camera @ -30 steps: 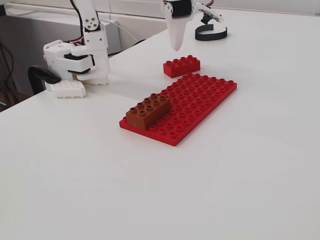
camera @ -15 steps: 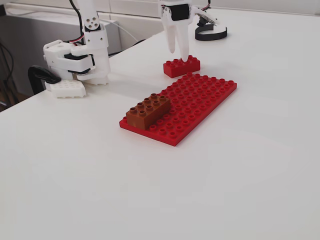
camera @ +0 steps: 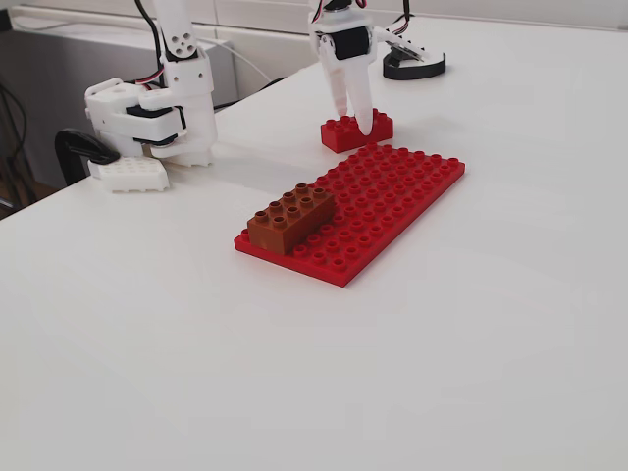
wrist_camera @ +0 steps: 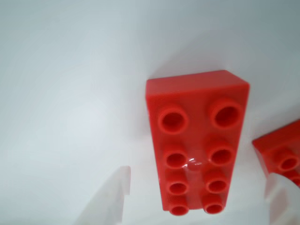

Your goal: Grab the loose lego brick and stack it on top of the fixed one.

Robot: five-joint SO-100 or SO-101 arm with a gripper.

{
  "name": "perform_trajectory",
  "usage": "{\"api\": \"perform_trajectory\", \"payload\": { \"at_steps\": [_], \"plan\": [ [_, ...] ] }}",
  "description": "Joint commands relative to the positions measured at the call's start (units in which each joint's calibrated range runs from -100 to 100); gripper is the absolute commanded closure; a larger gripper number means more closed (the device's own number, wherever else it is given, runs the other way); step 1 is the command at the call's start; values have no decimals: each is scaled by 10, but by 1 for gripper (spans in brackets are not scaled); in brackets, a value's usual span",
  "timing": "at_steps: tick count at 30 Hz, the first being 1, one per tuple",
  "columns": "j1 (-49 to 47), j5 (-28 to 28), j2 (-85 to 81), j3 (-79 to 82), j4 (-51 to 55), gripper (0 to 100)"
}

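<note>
On the bench [camera: 510, 324], grasping stage: tool [camera: 351, 118] released astride loose lego brick [wrist_camera: 197, 145], needing closure next.

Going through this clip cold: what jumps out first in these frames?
The big red baseplate mid-table in the fixed view, with the brown brick seated on its near left corner. Just behind the plate, the white gripper comes down over the small red brick, a finger either side. The wrist view is filled by that brick, studs up, on the white table.
</note>
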Motion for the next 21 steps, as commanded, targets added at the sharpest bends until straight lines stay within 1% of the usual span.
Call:
{"api": "perform_trajectory", "payload": {
  "at_steps": [1, 11, 21],
  "plan": [
    [-9, -6, -2, -6, -4, 69],
    [-4, -6, -1, 13, -7, 69],
    [-2, -6, -2, 92, -120, 69]
  ]
}}
